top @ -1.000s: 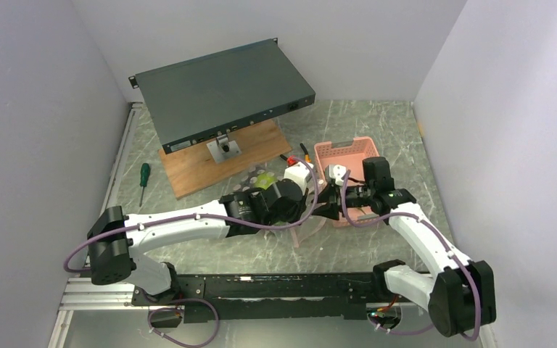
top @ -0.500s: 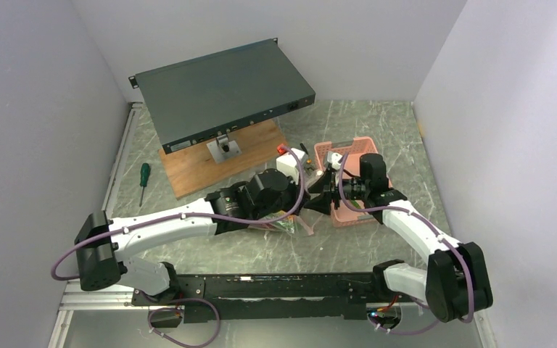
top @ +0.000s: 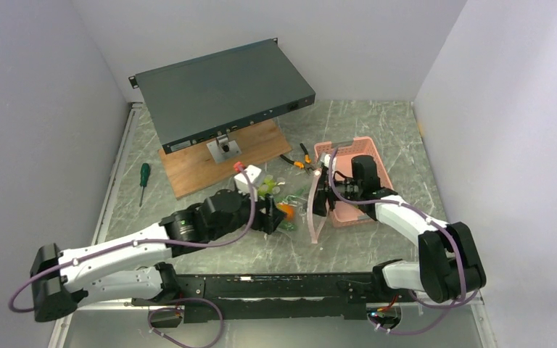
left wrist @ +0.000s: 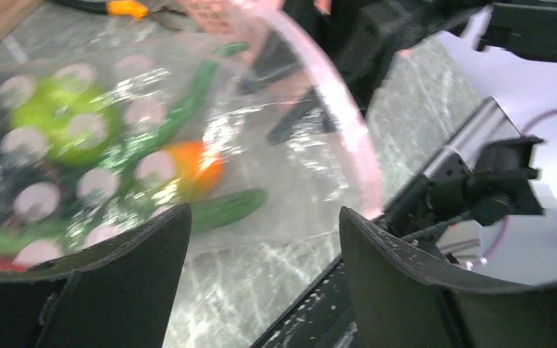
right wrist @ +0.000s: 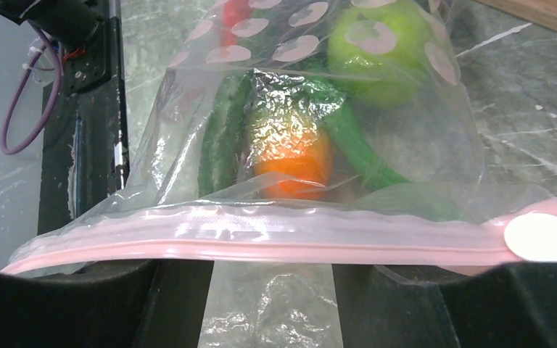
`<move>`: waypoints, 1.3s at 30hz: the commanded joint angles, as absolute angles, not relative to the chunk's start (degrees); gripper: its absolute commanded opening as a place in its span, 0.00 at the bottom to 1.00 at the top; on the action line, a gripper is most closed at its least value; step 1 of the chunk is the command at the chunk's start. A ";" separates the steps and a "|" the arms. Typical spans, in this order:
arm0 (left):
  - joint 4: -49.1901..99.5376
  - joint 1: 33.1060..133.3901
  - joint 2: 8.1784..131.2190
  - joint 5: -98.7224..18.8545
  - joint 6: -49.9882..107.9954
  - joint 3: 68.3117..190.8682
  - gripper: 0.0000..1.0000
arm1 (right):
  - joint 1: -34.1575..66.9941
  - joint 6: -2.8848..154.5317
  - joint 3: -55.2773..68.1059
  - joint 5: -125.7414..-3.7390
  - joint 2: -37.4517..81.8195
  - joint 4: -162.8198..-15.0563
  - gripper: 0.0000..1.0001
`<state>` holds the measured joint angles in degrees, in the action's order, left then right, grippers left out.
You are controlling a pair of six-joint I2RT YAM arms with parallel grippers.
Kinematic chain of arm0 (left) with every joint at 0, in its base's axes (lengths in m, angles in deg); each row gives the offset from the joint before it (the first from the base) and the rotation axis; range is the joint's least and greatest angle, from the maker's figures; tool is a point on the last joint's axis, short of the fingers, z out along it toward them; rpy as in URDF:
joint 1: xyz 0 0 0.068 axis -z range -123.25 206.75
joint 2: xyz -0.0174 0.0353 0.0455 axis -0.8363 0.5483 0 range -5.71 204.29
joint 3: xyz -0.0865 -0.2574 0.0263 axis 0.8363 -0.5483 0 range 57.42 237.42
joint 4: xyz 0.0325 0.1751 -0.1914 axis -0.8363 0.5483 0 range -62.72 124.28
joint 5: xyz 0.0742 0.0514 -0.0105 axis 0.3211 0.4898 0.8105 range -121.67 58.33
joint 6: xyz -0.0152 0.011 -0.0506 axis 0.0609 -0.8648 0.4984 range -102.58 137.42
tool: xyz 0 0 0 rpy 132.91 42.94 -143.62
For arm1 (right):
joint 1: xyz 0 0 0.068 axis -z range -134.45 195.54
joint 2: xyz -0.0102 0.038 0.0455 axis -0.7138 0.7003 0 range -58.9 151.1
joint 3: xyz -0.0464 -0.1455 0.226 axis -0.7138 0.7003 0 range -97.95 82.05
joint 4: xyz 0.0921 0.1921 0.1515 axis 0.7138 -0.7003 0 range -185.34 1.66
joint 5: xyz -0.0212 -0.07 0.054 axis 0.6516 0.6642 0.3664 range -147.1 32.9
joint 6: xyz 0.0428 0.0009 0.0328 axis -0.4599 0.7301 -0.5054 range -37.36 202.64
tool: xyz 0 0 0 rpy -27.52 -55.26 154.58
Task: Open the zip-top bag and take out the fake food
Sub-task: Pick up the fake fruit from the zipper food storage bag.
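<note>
Your left arm (top: pixel 116 250) lies stretched low over the bench (top: pixel 261 254), reaching from the near left corner towards the middle with its wrist pointing right. The left tool (left wrist: pixel 261 217) is spread wide and grips nothing. Its fingers (left wrist: pixel 123 283) frame bare bench, with the bag (left wrist: pixel 275 152) just ahead of them.

Your right arm (top: pixel 406 217) is folded sharply. Its elbow sits back near its base and its forearm reaches left across the front of the basket (top: pixel 344 148), so the two tools face each other with the bag between them.

The right tool (right wrist: pixel 272 272) has its jaws apart. The pink zip strip (right wrist: pixel 261 235) runs across just past its fingertips, and loose clear film hangs in the gap, not pinched. From above, that strip stands on edge right at the right tool.

The bag lies on the bench in the middle, its body spreading left from the strip towards the left tool. Most of the food (right wrist: pixel 294 163) is inside it: a green apple (right wrist: pixel 384 51) at the far end, an orange piece nearer the strip, and long green pods (right wrist: pixel 217 145) alongside.
</note>
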<state>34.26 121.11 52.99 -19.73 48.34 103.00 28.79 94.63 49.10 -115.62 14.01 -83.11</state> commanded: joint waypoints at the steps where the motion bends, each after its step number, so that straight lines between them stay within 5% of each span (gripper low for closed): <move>1: 36.99 115.92 46.28 -14.93 52.75 95.29 0.82 | 27.58 96.11 46.82 -115.60 15.61 -82.64 0.59; 11: 25.90 100.26 39.94 -24.58 58.56 81.89 0.99 | 26.11 96.69 45.34 -113.77 18.30 -84.31 0.59; 16: 24.93 95.39 42.80 -26.10 57.78 82.07 1.00 | 26.04 96.96 44.96 -113.53 18.97 -84.78 0.59; 32: 7.27 85.29 55.18 -37.98 56.56 73.91 1.00 | 25.17 98.01 42.09 -111.59 22.13 -87.92 0.60; 39: 1.53 85.22 59.03 -40.79 59.32 70.10 0.84 | 23.63 99.19 38.33 -108.77 25.53 -93.78 0.63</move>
<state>7.60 85.35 58.15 -37.50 57.48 72.45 24.60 97.62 41.54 -110.40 24.43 -90.80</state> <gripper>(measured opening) 0.871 0.612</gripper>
